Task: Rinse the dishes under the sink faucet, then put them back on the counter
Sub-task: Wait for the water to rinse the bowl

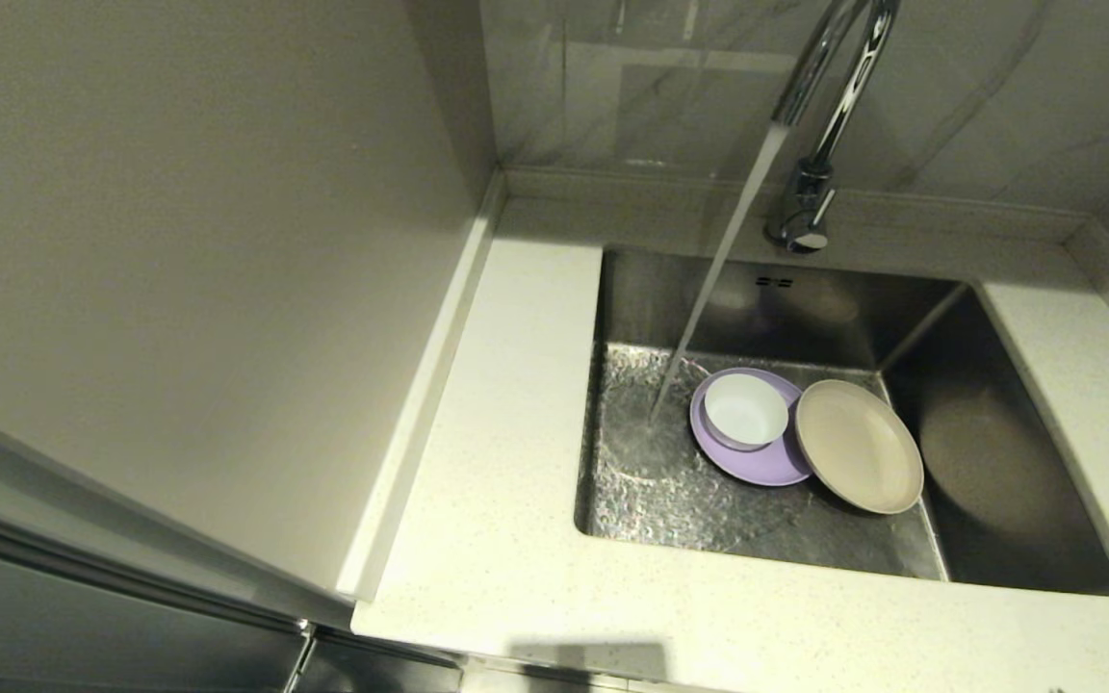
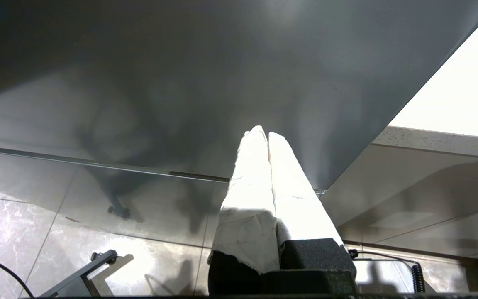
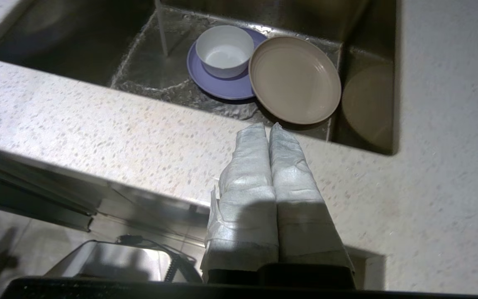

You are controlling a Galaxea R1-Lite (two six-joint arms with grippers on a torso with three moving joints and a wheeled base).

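Dishes: all three sit in the sink [image 1: 1017, 481].
White bowl [image 1: 745, 410]: sits on the purple plate [image 1: 747, 462].
Beige plate [image 1: 858, 445]: beside the bowl, its edge lying over the purple plate.
Faucet [image 1: 819, 115]: water runs down just beside the purple plate.
Right claw [image 3: 269, 126]: pressed together, holding nothing, above the worktop [image 1: 497, 539] at the sink's near edge.
Left claw [image 2: 264, 133]: pressed together, holding nothing, low beside a dark cabinet front.

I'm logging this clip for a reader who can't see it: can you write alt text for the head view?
Water runs from the chrome faucet onto the floor of the steel sink, landing just left of three dishes: a white bowl sitting on a lilac plate, and a beige plate overlapping that plate's right edge. Speckled counter surrounds the basin; neither arm appears.
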